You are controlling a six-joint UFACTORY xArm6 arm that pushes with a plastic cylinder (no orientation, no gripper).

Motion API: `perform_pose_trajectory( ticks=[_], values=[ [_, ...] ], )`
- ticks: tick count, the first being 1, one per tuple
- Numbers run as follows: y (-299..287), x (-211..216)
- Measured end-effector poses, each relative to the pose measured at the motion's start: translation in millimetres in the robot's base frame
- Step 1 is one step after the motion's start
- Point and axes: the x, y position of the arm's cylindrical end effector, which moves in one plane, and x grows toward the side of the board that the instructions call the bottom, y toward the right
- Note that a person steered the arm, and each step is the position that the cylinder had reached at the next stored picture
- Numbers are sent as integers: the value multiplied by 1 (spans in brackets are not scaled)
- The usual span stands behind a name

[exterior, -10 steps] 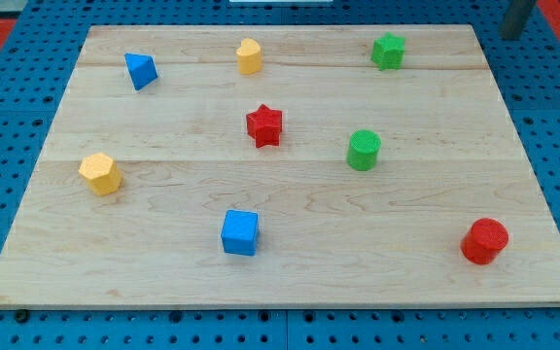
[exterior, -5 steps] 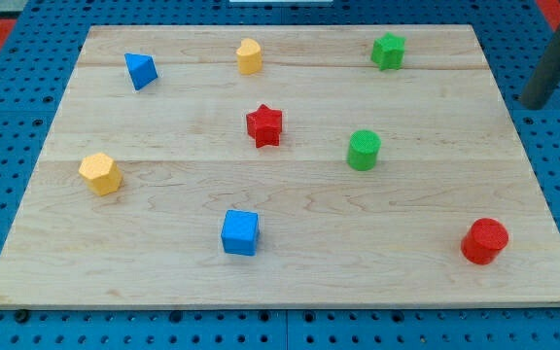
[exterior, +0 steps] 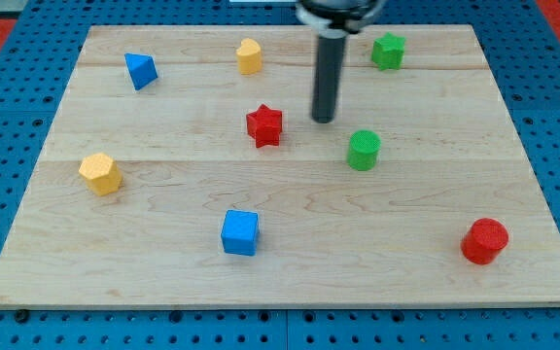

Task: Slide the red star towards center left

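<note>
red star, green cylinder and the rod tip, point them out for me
red star (exterior: 264, 125), camera view, on its top face.
green cylinder (exterior: 364, 150), camera view, on its side wall just under the top.
my tip (exterior: 324, 120), camera view, at the rod's very end, right of the red star.

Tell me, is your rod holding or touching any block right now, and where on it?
Nothing is held. My tip rests on bare board, apart from the red star on the view's left and the green cylinder to its lower right.

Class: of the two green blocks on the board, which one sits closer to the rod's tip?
The green cylinder, just below-right of my tip; the green star sits farther, near the top.
</note>
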Motion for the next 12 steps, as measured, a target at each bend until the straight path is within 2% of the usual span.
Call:
perform_pose_trajectory(
  ticks=[1, 2, 3, 4, 5, 7, 8, 10, 12],
  values=[
    [-24, 41],
    [-75, 45],
    [-78, 34],
    [-62, 46],
    [-19, 51],
    [-20, 10],
    [-54, -7],
    [-137, 4],
    [-167, 52]
  ],
)
